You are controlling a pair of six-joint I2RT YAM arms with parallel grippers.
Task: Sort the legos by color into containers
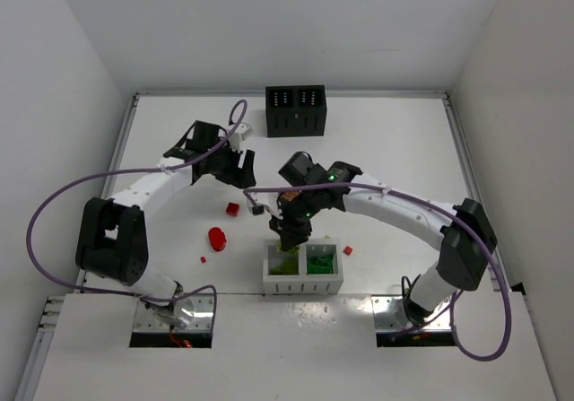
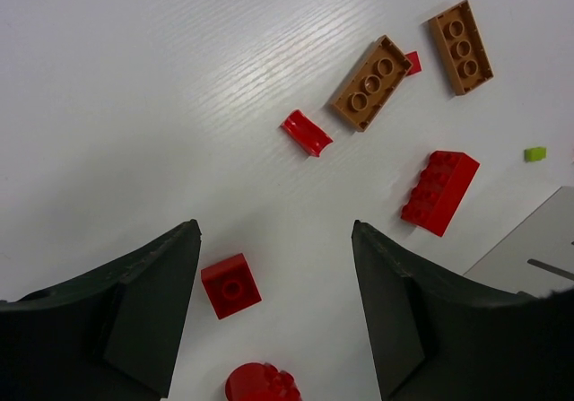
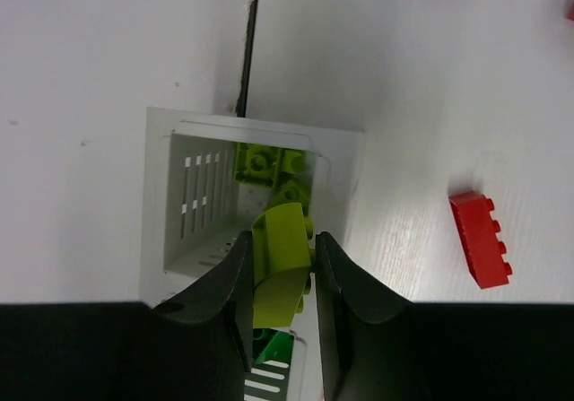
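1. From the top camera, your left hand (image 1: 235, 166) hangs over the tabletop (image 1: 386, 150) left of centre. Loose red legos (image 1: 217, 239) lie nearer the arm bases than the hand does. Your right hand (image 1: 291, 233) sits directly above the left compartment of the white box (image 1: 302, 286). That compartment holds lime green pieces and the right one holds dark green. The black box (image 1: 294, 111) stands at the far side, well apart from both hands.
2. In the left wrist camera, your left hand's fingers (image 2: 143, 320) are spread wide and hold nothing. A small square red lego (image 2: 231, 285) lies on the tabletop between them, closer to the left finger. A round red piece (image 2: 260, 385) sits at the bottom edge. Farther ahead you see a curved red piece (image 2: 307, 133), two orange-brown legos (image 2: 372, 82) and a long red brick (image 2: 439, 192).
3. In the right wrist camera, your right hand pinches a lime green lego (image 3: 280, 280) between its fingers. It hangs tilted over the white box's compartment, where other lime green legos (image 3: 269, 166) already lie. Another red brick (image 3: 482, 238) lies on the tabletop to the right, apart from the box.
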